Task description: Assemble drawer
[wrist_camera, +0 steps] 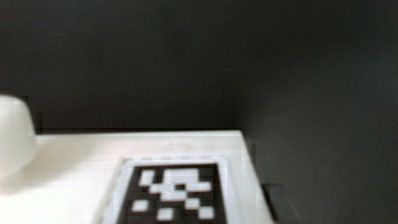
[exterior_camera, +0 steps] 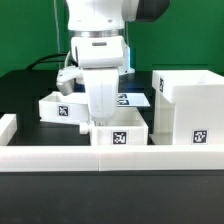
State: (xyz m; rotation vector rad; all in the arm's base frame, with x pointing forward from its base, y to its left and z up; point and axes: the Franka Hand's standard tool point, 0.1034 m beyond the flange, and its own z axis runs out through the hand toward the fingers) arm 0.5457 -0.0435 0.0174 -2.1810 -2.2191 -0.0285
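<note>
So far: no part of the drawer looks joined; the shell and both trays stand separately on the worktop (exterior_camera: 30,90).
Shell: the shell (exterior_camera: 186,105) stands upright at the worktop's edge on the exterior view's right, just behind the rail (exterior_camera: 50,160). Nothing is visibly slid into it.
Front tray: the front tray (exterior_camera: 122,133) sits against the rail at the middle of the near edge, tag toward the camera. It is just beside the shell; whether they touch is unclear.
Second tray: the second tray (exterior_camera: 58,108) lies farther back, toward the edge on the exterior view's left, partly hidden by the arm.
End effector: the end effector (exterior_camera: 100,118) hangs low at the front tray's left wall. The finger gap is hidden, so wide, narrow or holding cannot be told.
Wrist view: a blurred tag (wrist_camera: 175,190) on a white surface, with dark worktop beyond; which part it belongs to is unclear.
Left to do: by my reading, both trays have yet to go into the shell, so nearly all of the assembly remains.
</note>
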